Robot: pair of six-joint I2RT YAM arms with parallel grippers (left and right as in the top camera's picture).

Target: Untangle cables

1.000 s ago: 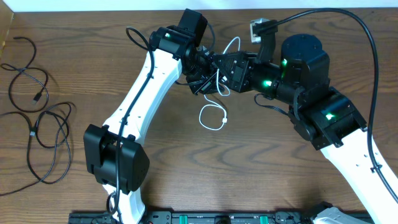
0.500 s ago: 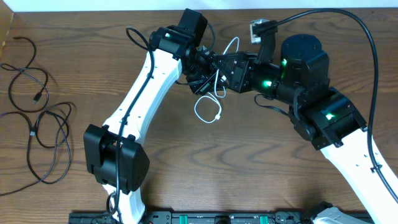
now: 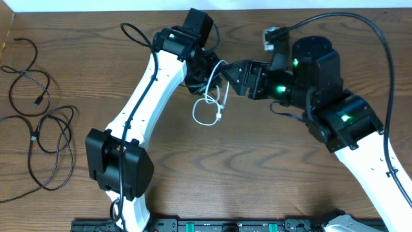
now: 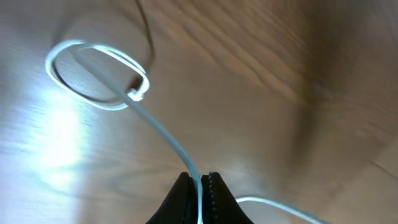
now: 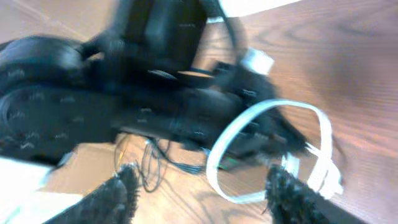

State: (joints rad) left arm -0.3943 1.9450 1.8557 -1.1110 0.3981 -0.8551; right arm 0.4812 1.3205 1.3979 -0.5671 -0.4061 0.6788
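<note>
A thin white cable (image 3: 197,115) hangs from my left gripper (image 3: 212,77) at the back middle of the table, its loop and plug end in the air above the wood. In the left wrist view that gripper (image 4: 199,177) is shut on the white cable (image 4: 163,135), and the cable's loop lies beyond it. My right gripper (image 3: 233,72) stands open just right of the left one. Between its fingers (image 5: 121,186) the white cable (image 5: 212,167) shows against the table, untouched. Two black cables (image 3: 40,100) (image 3: 32,136) lie coiled at the table's left side.
Both arms meet at the back middle, nearly touching. The left arm's black wrist (image 5: 124,93) fills the right wrist view. The left arm's base (image 3: 119,171) sits at the front left. A thick black wire (image 3: 380,38) arcs over the right arm.
My right gripper has opened, let go of the white cable and drawn back to the right. The left gripper stays shut on it, and the loop has shifted left.
</note>
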